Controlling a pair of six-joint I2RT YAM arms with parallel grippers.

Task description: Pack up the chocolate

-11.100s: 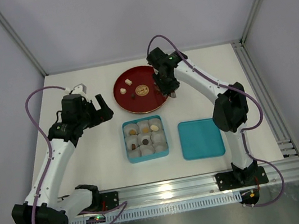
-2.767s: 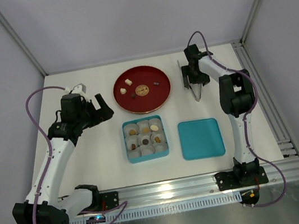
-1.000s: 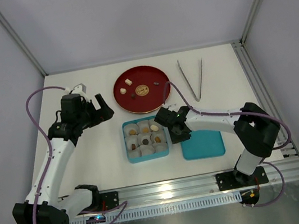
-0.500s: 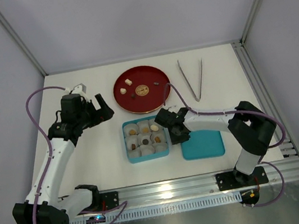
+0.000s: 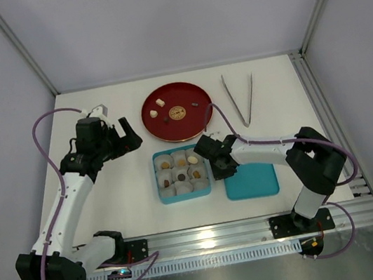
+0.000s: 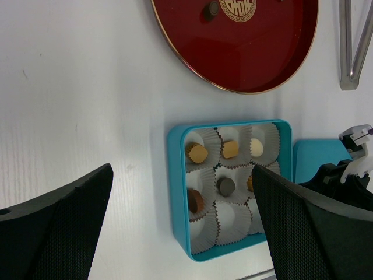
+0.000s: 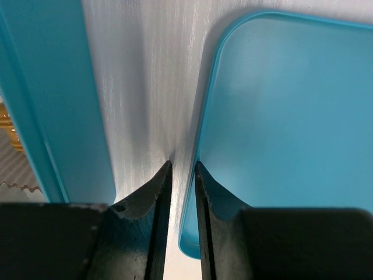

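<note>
- The left gripper [image 5: 121, 142] hung wide open and empty over the worktop's left side.
- Chocolate [image 6: 196, 153] sat in the box [image 6: 175, 192], just left of the right gripper [image 7: 182, 169]. More lay on the plate [image 5: 156, 127].
- Its jaws stood nearly together astride the lid's [image 7: 280, 128] left rim, with the grip unconfirmed. The step was probably lid pickup, and next it would need to clamp and lift.

White counter [image 5: 110, 195]: teal box [image 5: 158, 180] just left of right end effector [image 5: 221, 170], teal lid [image 5: 253, 180] just right; red plate [image 5: 194, 121], tongs [image 5: 239, 99] beyond.

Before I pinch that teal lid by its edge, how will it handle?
Probably light and fairly stiff: the teal lid looks like thin moulded plastic. Its glossy surface may slip from the right gripper; lying flat, it may slide rather than lift.
</note>
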